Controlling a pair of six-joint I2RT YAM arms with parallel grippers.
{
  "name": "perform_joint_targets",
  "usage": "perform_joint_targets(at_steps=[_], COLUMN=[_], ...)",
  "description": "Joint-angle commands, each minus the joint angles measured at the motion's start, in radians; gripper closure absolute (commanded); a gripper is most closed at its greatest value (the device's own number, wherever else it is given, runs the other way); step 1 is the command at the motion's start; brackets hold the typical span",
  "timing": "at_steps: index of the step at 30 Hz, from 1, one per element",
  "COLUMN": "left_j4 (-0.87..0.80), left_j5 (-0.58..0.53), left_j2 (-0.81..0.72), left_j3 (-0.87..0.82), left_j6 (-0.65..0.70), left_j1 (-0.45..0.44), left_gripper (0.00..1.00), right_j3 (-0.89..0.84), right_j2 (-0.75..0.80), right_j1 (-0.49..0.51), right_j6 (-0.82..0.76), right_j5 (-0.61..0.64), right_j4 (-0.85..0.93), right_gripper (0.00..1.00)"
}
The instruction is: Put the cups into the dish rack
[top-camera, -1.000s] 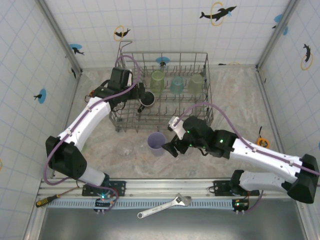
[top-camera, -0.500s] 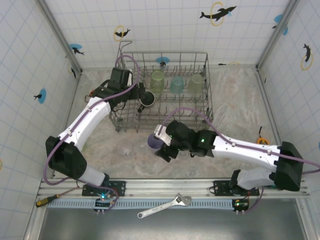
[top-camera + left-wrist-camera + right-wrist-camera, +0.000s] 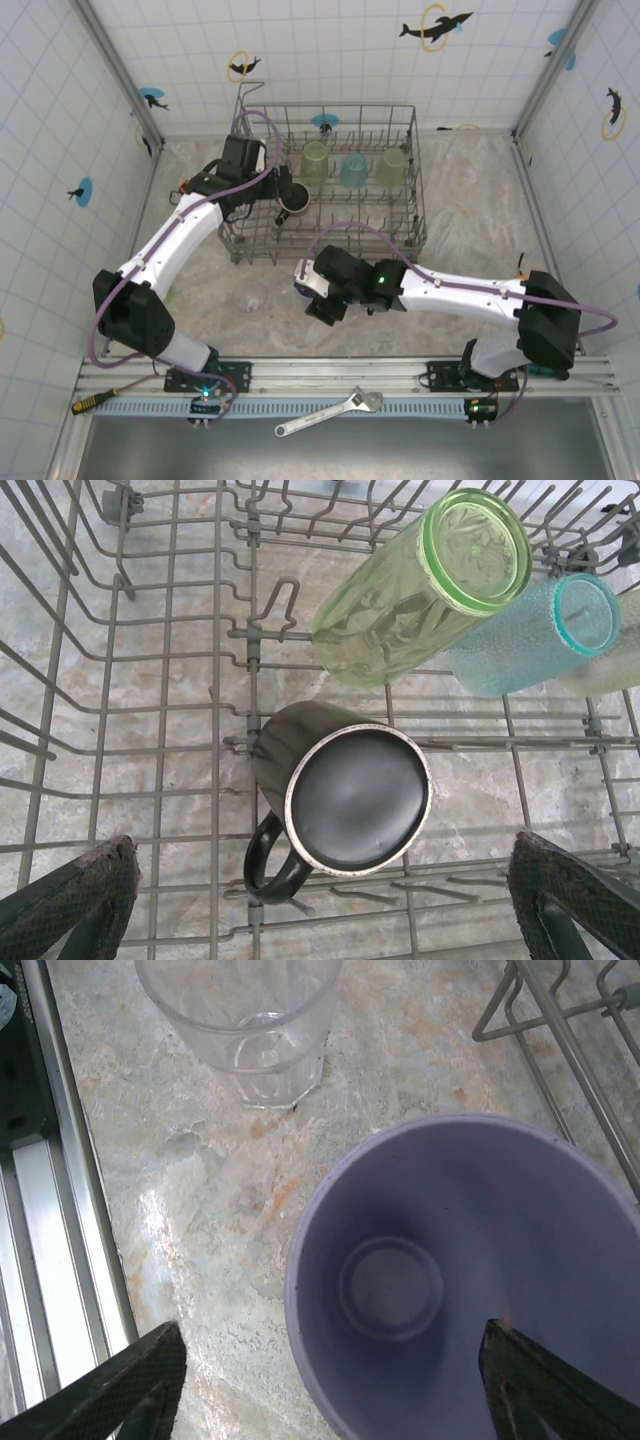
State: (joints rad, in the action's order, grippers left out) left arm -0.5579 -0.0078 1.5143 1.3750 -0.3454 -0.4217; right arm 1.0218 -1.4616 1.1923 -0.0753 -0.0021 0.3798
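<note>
The grey wire dish rack (image 3: 415, 215) holds a green cup (image 3: 315, 160), a teal cup (image 3: 353, 168) and a pale cup (image 3: 391, 165), all lying tilted on the tines. A black handled cup (image 3: 350, 800) sits mouth-down in the rack next to the green cup (image 3: 420, 590) and the teal cup (image 3: 530, 635). My left gripper (image 3: 318, 855) hangs open over the black cup, touching nothing. A lavender-purple cup (image 3: 460, 1280) stands upright on the table. My right gripper (image 3: 332, 1335) is open just above it, one finger left of the rim, the other over its mouth.
A clear cup (image 3: 240, 1020) (image 3: 250, 296) stands upright just past the purple one, also seen left of the right gripper. The rack's corner wire (image 3: 560, 1020) is close by. A metal rail (image 3: 50, 1210) runs along the table's near edge, with a wrench (image 3: 330, 412) and a screwdriver (image 3: 95, 400) beyond it.
My right gripper has swung left and come over the purple cup, covering most of it in the top view. The left arm has stayed over the black cup.
</note>
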Motion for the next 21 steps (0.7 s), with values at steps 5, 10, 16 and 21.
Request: perform_joint_targets(at_steps=[5,10,16,21], left_j4=[0.011,0.006,-0.001,0.0], left_j5=[0.01,0.005,0.009,0.01], left_j2=[0.01,0.018,0.04,0.046], left_j3=[0.01,0.018,0.029,0.03], left_j6=[-0.012,-0.007,-0.006,-0.004], left_j1=[0.004,0.004,0.004,0.003], left_gripper=[0.03,0.03,0.03,0.03], right_j3=[0.099,0.154,0.203,0.208], right_j2=[-0.087,-0.154,-0.199,-0.175], right_j1=[0.01,0.013,0.017,0.02], right_j6=[-0.042,-0.065,-0.062,-0.058], right_j5=[-0.018,-0.004,0.042,0.055], right_j4=[0.022,0.063,0.117,0.135], right_gripper=[0.32,0.52,0.86,1.0])
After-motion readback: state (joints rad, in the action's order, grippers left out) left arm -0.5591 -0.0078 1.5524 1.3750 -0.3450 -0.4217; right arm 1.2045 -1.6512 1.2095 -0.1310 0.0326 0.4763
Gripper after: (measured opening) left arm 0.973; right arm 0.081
